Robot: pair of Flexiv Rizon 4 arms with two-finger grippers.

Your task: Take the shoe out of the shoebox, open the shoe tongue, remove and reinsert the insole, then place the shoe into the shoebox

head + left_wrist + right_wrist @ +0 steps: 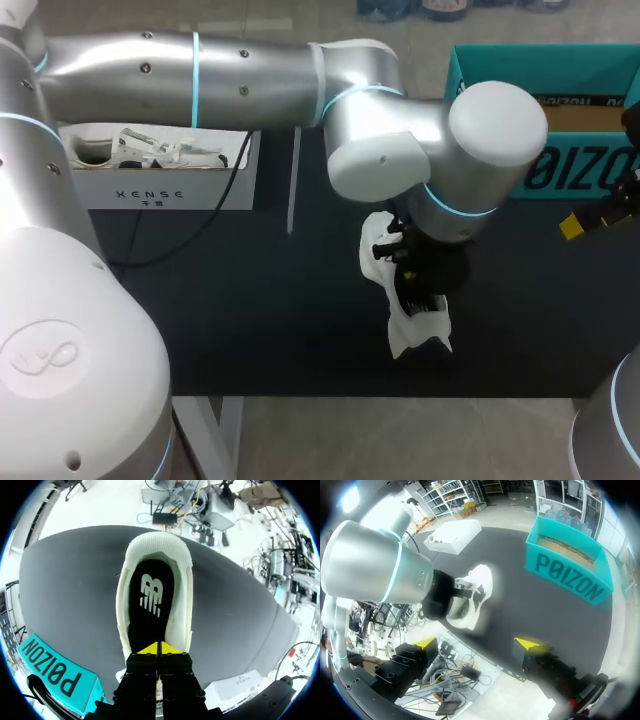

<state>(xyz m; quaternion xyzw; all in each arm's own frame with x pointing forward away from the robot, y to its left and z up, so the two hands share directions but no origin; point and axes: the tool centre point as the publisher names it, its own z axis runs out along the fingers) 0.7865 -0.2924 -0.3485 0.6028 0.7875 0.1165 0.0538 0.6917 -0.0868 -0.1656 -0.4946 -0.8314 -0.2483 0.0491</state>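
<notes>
Black mat surface (250, 320), teal shoebox (590, 170) at its far right corner, open top, no shoe in it. White box (165, 185) at the far left edge, not part of the job. My left arm (250, 80) reaches past the middle. White shoe (415, 330) sits mid-surface toward the near edge, right under that wrist.

Key relation: the shoe's long axis runs straight out from the left claw (160, 649), heel end farthest ahead and opening facing the claw. The tips are pressed together low over the black insole (150, 605) at the mid-foot end. I can't tell whether they pinch its edge.

Right claw (476, 644) hangs by the right edge, fingers wide apart, nothing between them, well apart from the shoe. So the left is the nearer arm, and I judge any insole pull would go back along that axis.

Head view hides the left tips under the wrist. Only the left wrist view shows them, and only the right wrist view shows the shoe side-on.
</notes>
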